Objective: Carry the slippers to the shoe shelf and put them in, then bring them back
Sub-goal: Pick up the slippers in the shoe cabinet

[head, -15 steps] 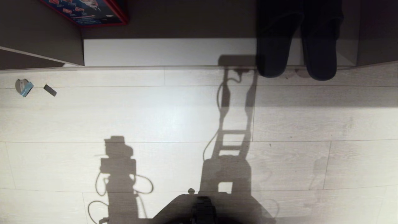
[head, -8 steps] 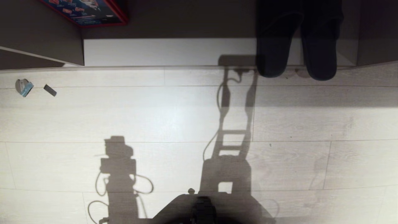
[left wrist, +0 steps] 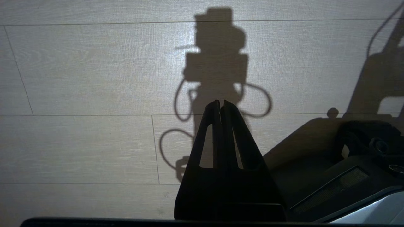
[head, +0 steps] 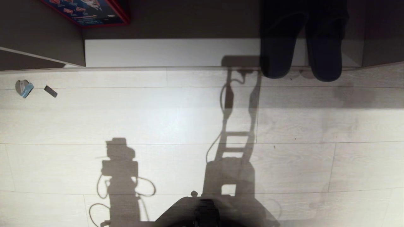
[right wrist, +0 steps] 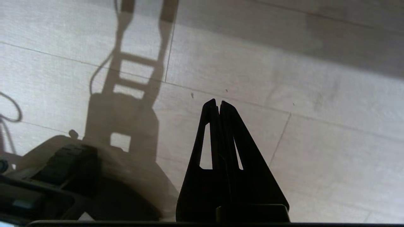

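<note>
The slippers, a dark pair [head: 277, 53] [head: 325, 53], lie side by side at the right end of the shoe shelf. Their rounded ends stick out past the front edge of its pale base board [head: 170, 52] over the floor. Neither gripper appears in the head view. In the left wrist view my left gripper [left wrist: 221, 102] is shut and empty above bare floor planks. In the right wrist view my right gripper [right wrist: 218, 102] is also shut and empty, pointing down at the floor, with no slipper in that view.
A red-edged printed box [head: 88, 12] sits in the neighbouring recess at the upper left. A small grey-and-blue object [head: 23, 88] and a dark block [head: 50, 91] lie on the floor at the left. My base [head: 205, 211] fills the lower middle.
A faint extra shadow has spread over the floor planks at the right of the head view. The slippers and the shelf have stayed where they were.
</note>
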You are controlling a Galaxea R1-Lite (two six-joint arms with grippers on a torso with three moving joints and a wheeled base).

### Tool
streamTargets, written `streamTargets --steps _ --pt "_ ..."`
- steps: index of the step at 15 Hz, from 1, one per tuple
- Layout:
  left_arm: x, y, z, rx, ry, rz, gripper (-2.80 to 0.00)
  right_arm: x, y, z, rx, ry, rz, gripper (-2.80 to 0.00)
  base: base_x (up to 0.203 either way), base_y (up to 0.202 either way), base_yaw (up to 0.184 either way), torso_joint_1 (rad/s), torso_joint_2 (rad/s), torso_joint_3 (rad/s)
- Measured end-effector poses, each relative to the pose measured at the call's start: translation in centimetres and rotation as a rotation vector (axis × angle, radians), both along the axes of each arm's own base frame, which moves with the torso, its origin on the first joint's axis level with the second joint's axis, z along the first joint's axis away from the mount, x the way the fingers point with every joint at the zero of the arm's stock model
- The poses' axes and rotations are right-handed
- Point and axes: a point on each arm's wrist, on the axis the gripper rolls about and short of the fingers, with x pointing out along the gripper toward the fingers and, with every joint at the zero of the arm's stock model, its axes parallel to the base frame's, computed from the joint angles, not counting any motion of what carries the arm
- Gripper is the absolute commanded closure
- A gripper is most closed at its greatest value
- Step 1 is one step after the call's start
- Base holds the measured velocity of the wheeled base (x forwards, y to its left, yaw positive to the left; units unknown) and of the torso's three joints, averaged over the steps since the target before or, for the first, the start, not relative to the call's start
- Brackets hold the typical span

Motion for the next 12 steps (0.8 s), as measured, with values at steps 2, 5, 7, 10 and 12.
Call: streamTargets --steps 2,5,7,10,12 --pt "0.0 0.0 0.0 0.0 0.0 0.0 0.0 3.9 0.2 2.0 -0.046 0.023 0.062 0.0 0.0 0.0 0.0 0.0 0.0 0.0" --pt "0.0 0.0 0.0 0.0 0.0 0.0 0.0 9.3 0.9 3.7 -0.098 0.016 0.133 0.0 0.0 0.0 0.0 0.0 0.0 0.0" --pt "0.0 0.0 0.0 0.0 -0.001 0.0 0.0 12.4 1.9 4.2 -0.117 -0.026 0.149 0.0 0.0 0.0 0.0 0.0 0.0 0.0" --pt "0.0 0.0 0.0 0.0 0.0 0.0 0.0 16.2 3.7 4.3 -0.113 -0.111 0.131 0.0 0.0 0.0 0.0 0.0 0.0 0.0" --pt "0.0 0.0 0.0 0.0 0.0 0.0 0.0 18.0 4.7 4.4 -0.102 -0.181 0.073 0.0 0.0 0.0 0.0 0.0 0.0 0.0"
